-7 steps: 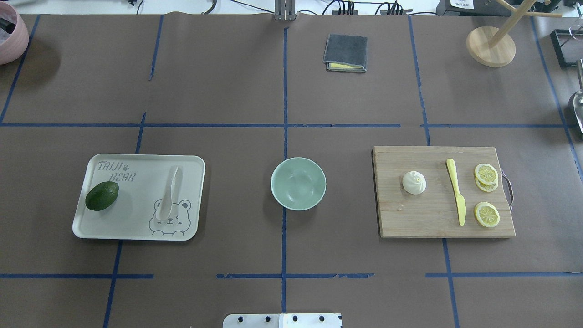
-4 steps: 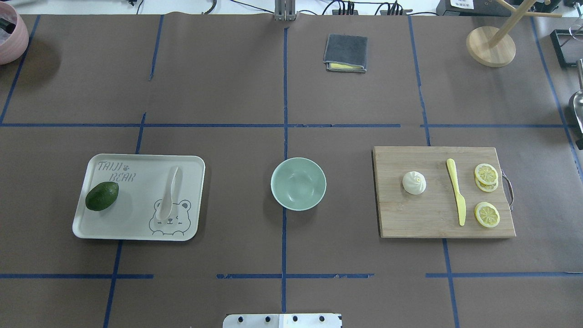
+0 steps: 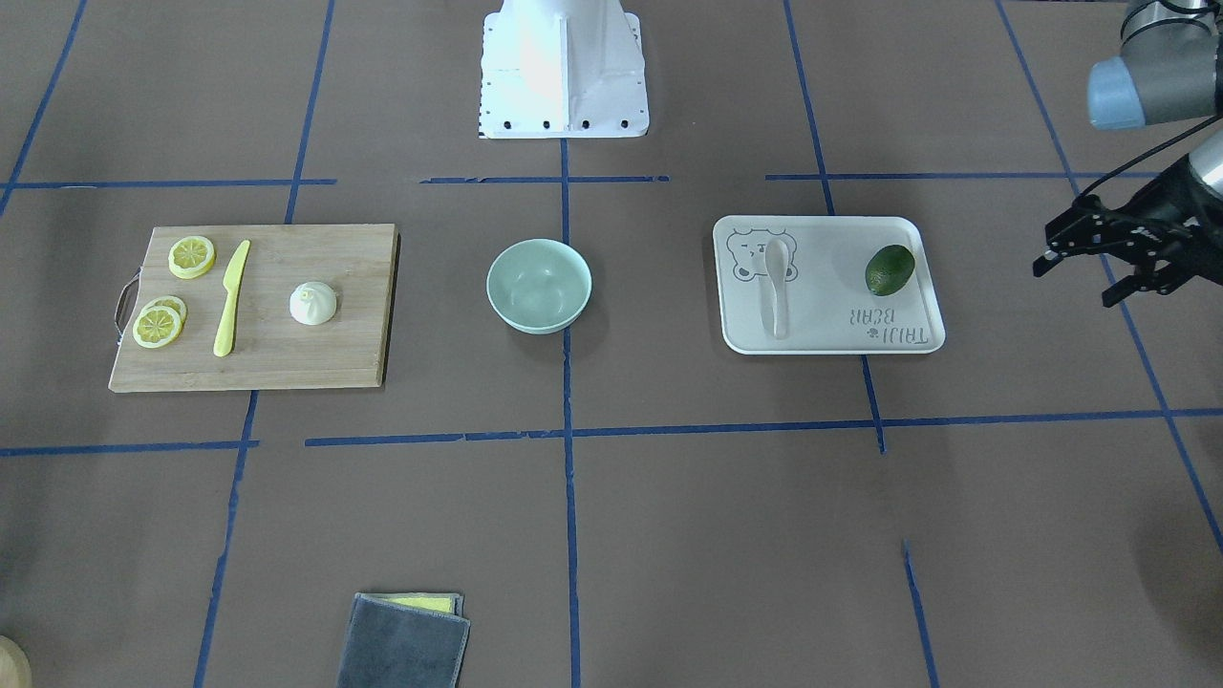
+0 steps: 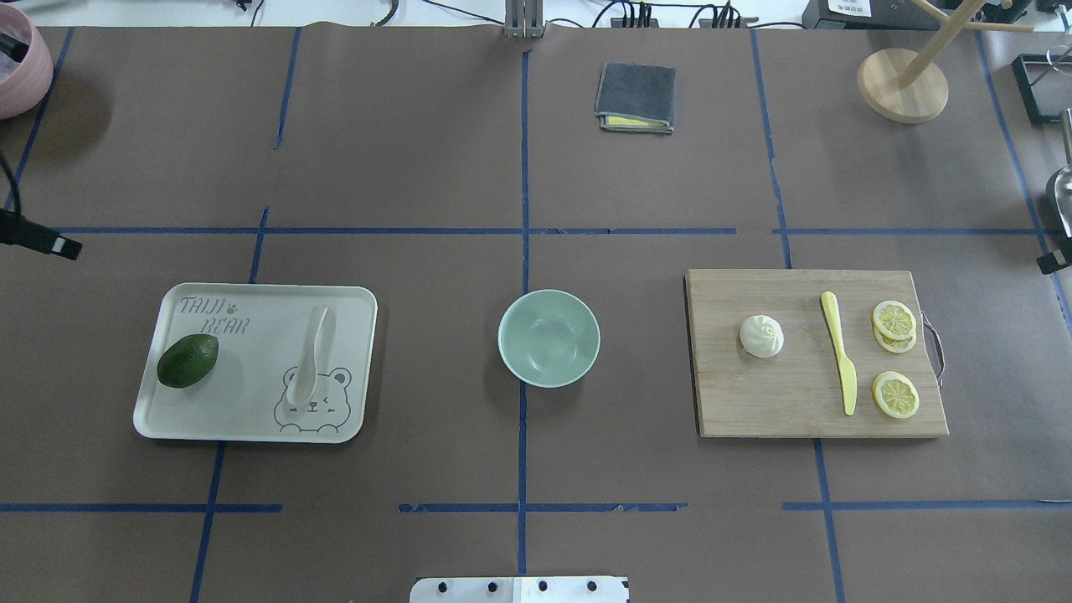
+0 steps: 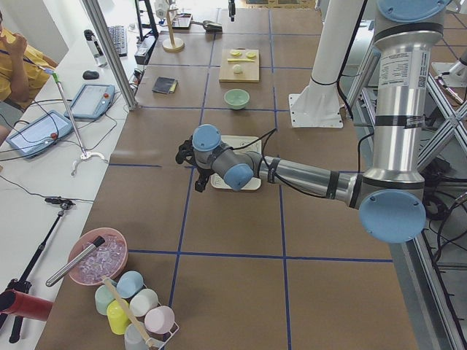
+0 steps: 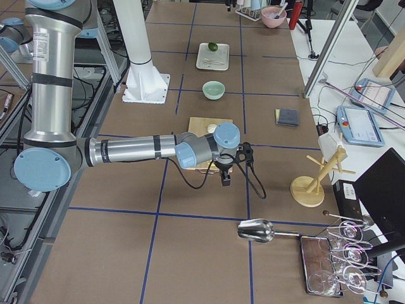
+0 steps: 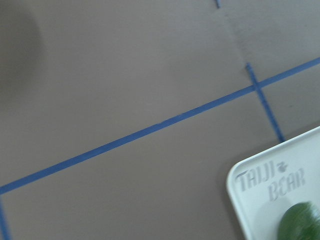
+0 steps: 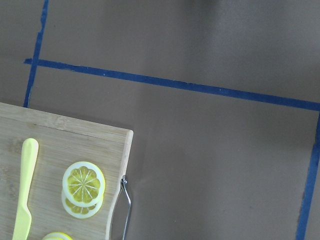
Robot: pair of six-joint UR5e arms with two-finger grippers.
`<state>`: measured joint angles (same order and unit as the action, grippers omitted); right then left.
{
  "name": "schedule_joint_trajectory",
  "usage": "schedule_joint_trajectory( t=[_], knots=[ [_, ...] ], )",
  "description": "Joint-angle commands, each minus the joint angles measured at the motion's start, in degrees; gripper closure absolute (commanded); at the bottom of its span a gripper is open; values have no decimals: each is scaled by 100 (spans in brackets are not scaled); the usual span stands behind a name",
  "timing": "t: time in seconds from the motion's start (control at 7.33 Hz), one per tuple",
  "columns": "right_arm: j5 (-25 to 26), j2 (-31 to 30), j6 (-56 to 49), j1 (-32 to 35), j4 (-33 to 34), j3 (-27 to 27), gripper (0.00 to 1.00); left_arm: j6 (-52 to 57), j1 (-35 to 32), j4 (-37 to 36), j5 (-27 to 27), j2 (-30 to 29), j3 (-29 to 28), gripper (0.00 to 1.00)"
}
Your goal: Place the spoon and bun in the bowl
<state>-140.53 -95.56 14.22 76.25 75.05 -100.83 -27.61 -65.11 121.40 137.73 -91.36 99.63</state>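
**Both grippers out at the table's edges, spoon and bun not yet in the bowl**

From the front camera, the bowl (image 3: 539, 287) stands empty at the middle of the table (image 3: 669, 535), on a blue tape line (image 3: 566, 401). The spoon (image 3: 775, 287) lies flat on the tray (image 3: 831, 330). An avocado (image 3: 890, 269) lies on the same tray, apart from the spoon. The bun (image 3: 313, 303) sits on the cutting board (image 3: 287, 361) on the bowl's other side. It is near a yellow knife (image 3: 230, 298), and the lemon slices (image 3: 192, 256) lie past that knife. My left gripper (image 3: 1075, 283) hangs near this view's right edge, well apart from the tray. Its fingers are spread and hold nothing.

From overhead, only the tip of my left gripper pokes in at the left edge. A sliver of my right gripper (image 4: 1053, 261) shows at the right edge, beyond the board. I cannot tell whether its fingers are apart or together.

From the left end, my left arm (image 5: 292, 171) reaches low across the table, and the gripper hangs just beside the tray.

From the right end, my right arm (image 6: 126, 150) stretches past the board. The gripper points down near the board's outer end, too small to judge.

My left wrist camera is blurred. It shows the tray's lettered corner, a bit of avocado and a tape line.

My right wrist camera shows the board's corner with its wire handle (image 8: 125, 205), the knife and the stacked lemon slices.
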Motion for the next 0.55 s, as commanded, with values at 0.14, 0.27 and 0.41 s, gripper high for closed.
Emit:
schedule_joint_trajectory(
  t=[0.14, 0.27, 0.41],
  knots=[
    [-105, 11, 10, -49, -17, -7, 0, -2522, 1531, 34, -995, -1117, -119, 0],
    [-62, 11, -16, -57, -26, -16, 0, -2861, 2067, -2, -1438, -1225, -180, 0],
    [-36, 11, -33, -57, -26, -7, 0, -2873, 2159, -11, -1616, -1235, -207, 0]
  ],
)
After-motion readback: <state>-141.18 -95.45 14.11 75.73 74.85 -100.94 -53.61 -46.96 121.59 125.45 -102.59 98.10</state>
